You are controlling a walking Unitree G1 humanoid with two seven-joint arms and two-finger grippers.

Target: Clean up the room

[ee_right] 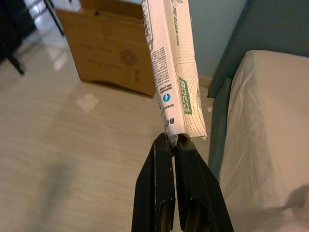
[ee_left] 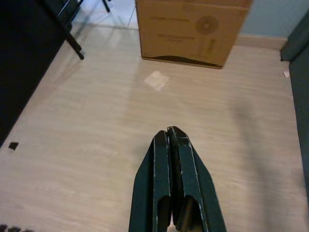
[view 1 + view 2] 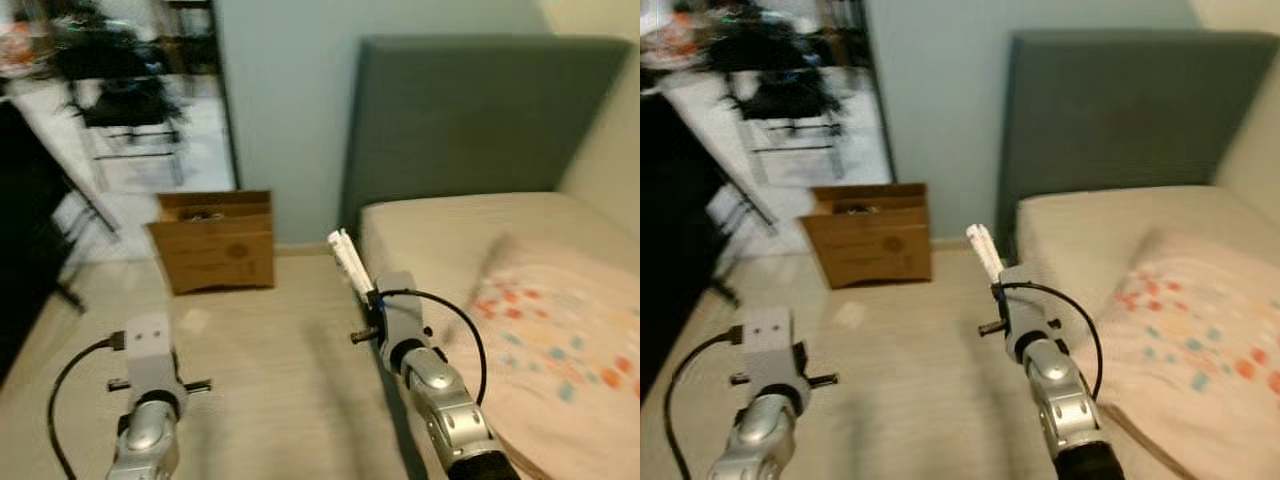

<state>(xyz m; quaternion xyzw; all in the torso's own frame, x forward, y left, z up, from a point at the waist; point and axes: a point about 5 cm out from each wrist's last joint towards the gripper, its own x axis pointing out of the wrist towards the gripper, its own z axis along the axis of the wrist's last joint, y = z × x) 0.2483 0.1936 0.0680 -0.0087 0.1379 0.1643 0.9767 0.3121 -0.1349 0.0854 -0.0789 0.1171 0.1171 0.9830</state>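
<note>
The right gripper [image 1: 174, 140] was clenched on a white printed packet [image 1: 171, 67], holding it above the wooden floor [image 3: 270, 350] beside the bed [image 3: 470, 240], short of the cardboard box [image 3: 215, 240]. The left gripper [image 2: 172, 133] hovered closed and empty.

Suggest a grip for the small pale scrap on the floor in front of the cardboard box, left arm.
It lies flat on the floor, so probably come straight down with the left gripper, now shut, opened first, and pinch one edge of the scrap rather than its middle. The side facing the robot looks freest; the cardboard box stands just beyond.
</note>
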